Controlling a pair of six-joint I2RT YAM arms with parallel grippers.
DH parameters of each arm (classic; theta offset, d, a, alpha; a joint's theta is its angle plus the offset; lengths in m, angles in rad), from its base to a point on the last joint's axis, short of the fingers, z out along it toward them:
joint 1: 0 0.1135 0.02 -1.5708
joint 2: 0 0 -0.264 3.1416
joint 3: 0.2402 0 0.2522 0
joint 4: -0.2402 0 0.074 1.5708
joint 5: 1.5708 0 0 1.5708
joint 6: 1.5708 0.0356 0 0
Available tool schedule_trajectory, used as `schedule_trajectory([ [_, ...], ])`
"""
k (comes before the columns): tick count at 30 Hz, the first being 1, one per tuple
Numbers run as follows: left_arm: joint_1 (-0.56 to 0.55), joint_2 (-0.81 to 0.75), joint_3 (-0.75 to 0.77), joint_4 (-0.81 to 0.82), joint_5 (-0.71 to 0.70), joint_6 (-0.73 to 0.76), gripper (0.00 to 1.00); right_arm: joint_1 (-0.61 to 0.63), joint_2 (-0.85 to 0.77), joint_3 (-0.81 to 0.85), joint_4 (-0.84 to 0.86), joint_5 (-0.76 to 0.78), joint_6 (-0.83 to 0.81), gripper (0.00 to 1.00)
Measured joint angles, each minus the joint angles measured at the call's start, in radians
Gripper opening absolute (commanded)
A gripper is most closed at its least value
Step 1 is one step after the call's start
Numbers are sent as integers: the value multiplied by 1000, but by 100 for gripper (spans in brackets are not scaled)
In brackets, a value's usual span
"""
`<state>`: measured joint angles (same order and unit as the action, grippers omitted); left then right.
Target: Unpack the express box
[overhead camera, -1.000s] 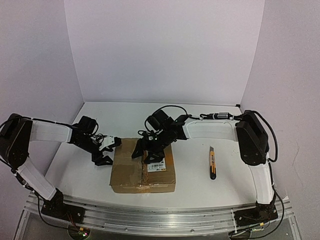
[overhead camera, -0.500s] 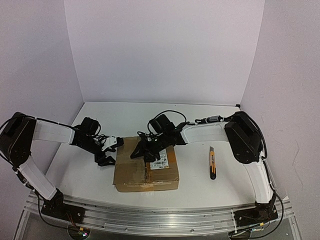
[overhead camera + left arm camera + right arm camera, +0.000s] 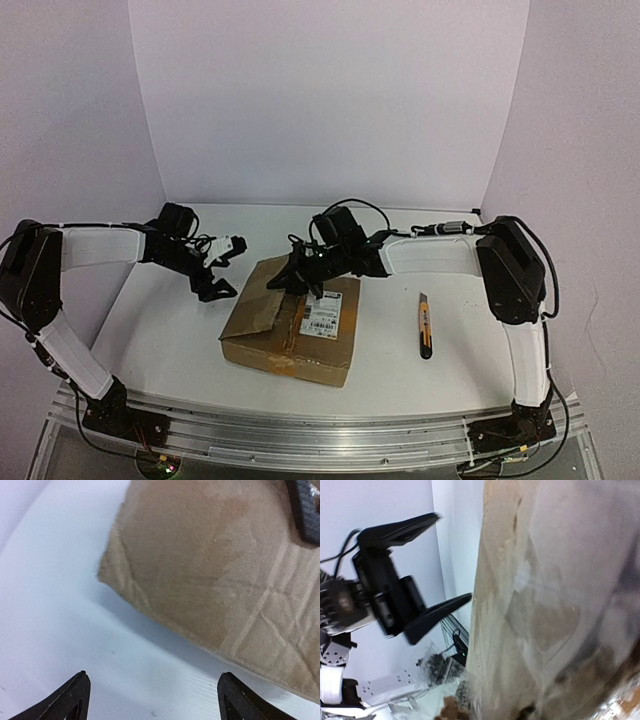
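Brown corrugated cardboard forms the shallow, roughly square express box (image 3: 262, 330), which sits on the white table (image 3: 165, 345) between the two arms, turned so that one corner points toward the left arm. Its left flap is lifted partly open. A white barcode label (image 3: 328, 312) lies on the lid just beside a brownish tape strip (image 3: 292, 330) that runs along the centre seam, but the seal appears cut and the box is being opened.

The right tool (image 3: 303, 280) is at the far edge of the box, holding the raised left flap by its edge. From above its fingers merge with the dark wrist, and its own camera is filled by blurred cardboard at very close range, but the fingers are nearly closed, gripping the flap. In the left wrist view a shadow runs under the nearest box corner, which suggests that side is raised a little off the table. That would fit the right arm tipping or turning the box as it pulls the flap up.

The left tool (image 3: 226, 268) hangs to the left of the box, near it but not touching, with its two fingers wide apart and nothing between them. It faces the box corner, probably ready to steady that side.

An orange and black utility knife (image 3: 425, 327) lies untouched on the table to the right of the box, well apart from both tools. It seems the obvious means by which the tape was slit.
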<state>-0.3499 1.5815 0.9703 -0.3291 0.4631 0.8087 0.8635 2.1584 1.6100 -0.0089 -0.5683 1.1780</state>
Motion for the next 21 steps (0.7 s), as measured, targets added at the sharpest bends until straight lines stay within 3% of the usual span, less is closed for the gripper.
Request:
schedule_trajectory([
  [5, 22, -113, 38, -21, 43, 0, 95, -5, -4, 0, 7, 52, 61, 0],
  [13, -138, -414, -80, -40, 100, 76, 100, -5, -4, 6, 6, 134, 114, 0],
  [17, -222, -465, -204, 0, 32, 80, 100, -5, -4, 35, -2, 159, 128, 0],
  [21, -316, -445, -315, 99, -125, 48, 100, -5, -4, 47, 0, 169, 135, 0],
])
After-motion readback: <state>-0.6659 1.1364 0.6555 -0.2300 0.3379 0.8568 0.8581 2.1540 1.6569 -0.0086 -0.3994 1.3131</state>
